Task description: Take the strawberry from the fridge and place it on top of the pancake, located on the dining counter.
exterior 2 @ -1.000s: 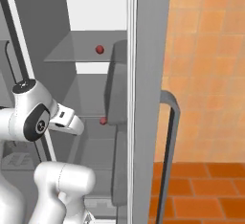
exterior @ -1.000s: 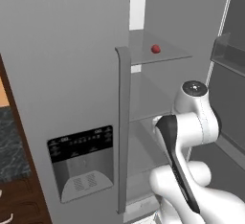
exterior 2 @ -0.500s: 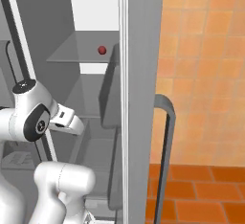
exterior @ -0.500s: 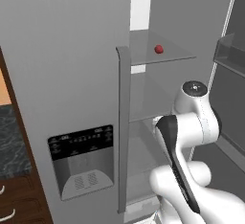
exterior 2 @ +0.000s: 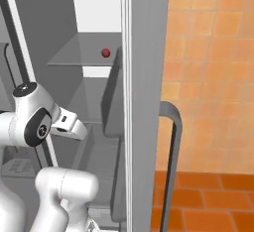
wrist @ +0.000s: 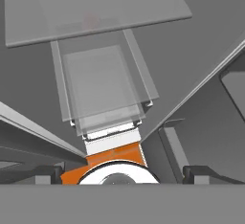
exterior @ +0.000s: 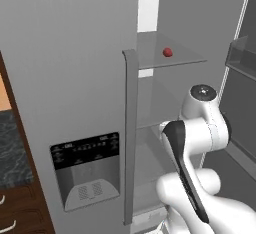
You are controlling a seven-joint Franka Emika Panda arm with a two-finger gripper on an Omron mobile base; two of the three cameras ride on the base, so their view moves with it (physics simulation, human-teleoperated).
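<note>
The gripper (wrist: 122, 173) is seen low in the hand view, its jaws spread wide with nothing between them. Past the white arm (exterior: 192, 143), the fridge (exterior: 75, 78) stands open. The strawberry (exterior: 167, 52) is found at 1 o'clock, toward the front of a grey shelf (exterior: 170, 60).

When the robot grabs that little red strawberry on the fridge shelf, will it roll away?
It might. The strawberry looks small and roundish, resting loose on a smooth, flat shelf, so a nudge could probably roll it. It is likely light, and far smaller than the arm, so an off-centre pinch could easily miss it or squirt it sideways.
</note>
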